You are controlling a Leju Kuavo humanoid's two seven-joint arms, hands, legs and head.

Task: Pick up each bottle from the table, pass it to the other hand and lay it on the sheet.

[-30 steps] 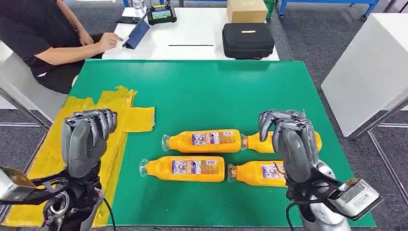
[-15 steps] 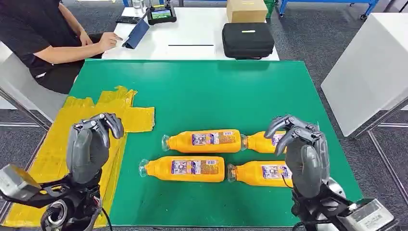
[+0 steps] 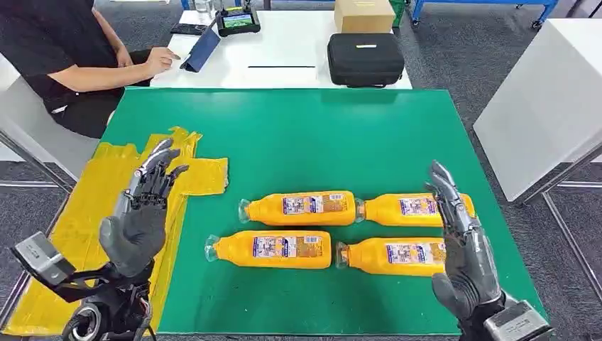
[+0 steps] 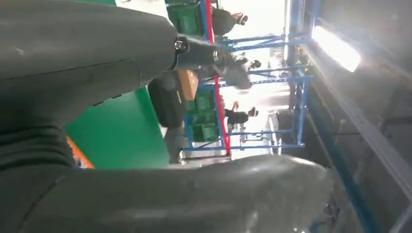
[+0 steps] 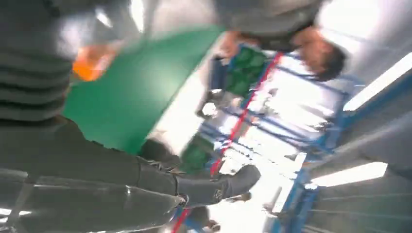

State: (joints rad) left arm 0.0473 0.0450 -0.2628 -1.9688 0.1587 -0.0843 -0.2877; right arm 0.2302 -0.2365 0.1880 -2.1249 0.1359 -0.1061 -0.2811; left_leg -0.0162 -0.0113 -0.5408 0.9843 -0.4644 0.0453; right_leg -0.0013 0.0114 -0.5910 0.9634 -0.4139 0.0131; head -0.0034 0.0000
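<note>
Green table (image 3: 312,135) carries four orange bottles (image 3: 298,208) lying flat in two rows at near right; the yellow sheet (image 3: 92,206) lies at near left. My right hand (image 3: 461,249) stands just right of the bottles, fingers straight, holding nothing. My left hand (image 3: 142,213) hovers over the sheet, fingers spread, empty.

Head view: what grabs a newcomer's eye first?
Four orange plastic bottles lying on their sides in two rows on the green table mat, toward its near right. Next, the two grey robot hands raised with fingers spread and holding nothing: the left hand over the crumpled yellow sheet at the mat's left edge, the right hand beside the right-hand bottles.
</note>
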